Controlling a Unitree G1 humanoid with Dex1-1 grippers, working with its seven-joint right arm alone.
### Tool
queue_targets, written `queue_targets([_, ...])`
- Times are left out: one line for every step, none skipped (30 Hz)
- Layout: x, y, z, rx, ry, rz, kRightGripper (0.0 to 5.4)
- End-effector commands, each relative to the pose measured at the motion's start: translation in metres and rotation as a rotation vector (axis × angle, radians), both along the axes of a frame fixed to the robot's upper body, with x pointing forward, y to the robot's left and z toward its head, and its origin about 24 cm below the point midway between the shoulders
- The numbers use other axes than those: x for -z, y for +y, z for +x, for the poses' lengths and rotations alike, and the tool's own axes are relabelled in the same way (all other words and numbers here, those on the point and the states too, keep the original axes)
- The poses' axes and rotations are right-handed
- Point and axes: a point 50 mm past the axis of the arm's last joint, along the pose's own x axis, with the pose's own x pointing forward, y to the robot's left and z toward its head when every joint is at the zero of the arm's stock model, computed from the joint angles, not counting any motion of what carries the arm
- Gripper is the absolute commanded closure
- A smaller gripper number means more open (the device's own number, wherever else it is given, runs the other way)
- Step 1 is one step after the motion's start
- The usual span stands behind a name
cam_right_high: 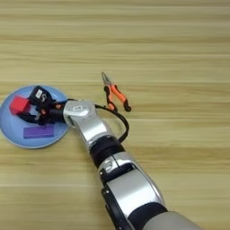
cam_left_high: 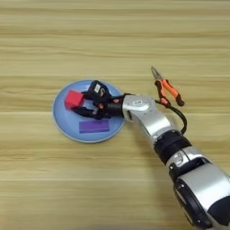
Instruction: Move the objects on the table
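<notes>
Here my right gripper [cam_left_high: 90,102] reaches over the light-blue plate [cam_left_high: 63,126], its two black fingers partly closed around the red cube. A small white label sits on the gripper, but I cannot read its writing. The red cube [cam_left_high: 73,99] is over the plate, held between my fingertips. The purple block [cam_left_high: 94,126] lies flat just below them. The pliers [cam_left_high: 167,89] rest on the table [cam_left_high: 112,36], behind my forearm.

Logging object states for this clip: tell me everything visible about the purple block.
The purple block is a flat, matte rectangle lying face up, long side left to right, on the near part of the light-blue plate. It sits below the red cube and the right gripper, apparently clear of both.
</notes>
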Motion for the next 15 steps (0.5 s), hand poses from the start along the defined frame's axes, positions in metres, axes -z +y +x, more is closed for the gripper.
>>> queue_targets([-0.048,0.004,0.016,0.013,-0.148,0.084,3.16])
queue_targets([-0.053,0.001,0.018,0.022,-0.160,0.099,3.16])
queue_targets([-0.058,-0.002,0.019,0.030,-0.170,0.109,3.16])
queue_targets([-0.062,-0.005,0.020,0.037,-0.177,0.117,3.16])
queue_targets([-0.066,-0.009,0.021,0.046,-0.184,0.127,3.16])
queue_targets([-0.070,-0.013,0.021,0.056,-0.191,0.136,3.16])
queue_targets([-0.075,-0.017,0.022,0.068,-0.200,0.146,3.16])
queue_targets([-0.079,-0.022,0.023,0.080,-0.208,0.155,3.16])
queue_targets([-0.084,-0.028,0.024,0.096,-0.217,0.165,3.16])
queue_targets([-0.088,-0.033,0.024,0.113,-0.224,0.171,3.16])
queue_targets([-0.092,-0.037,0.025,0.128,-0.230,0.173,3.16])
queue_targets([-0.095,-0.042,0.026,0.148,-0.235,0.174,3.16])
queue_targets([-0.098,-0.050,0.028,0.180,-0.243,0.169,3.16])
queue_targets([-0.100,-0.056,0.029,0.207,-0.247,0.166,3.16])
queue_targets([-0.103,-0.063,0.031,0.237,-0.252,0.164,3.16])
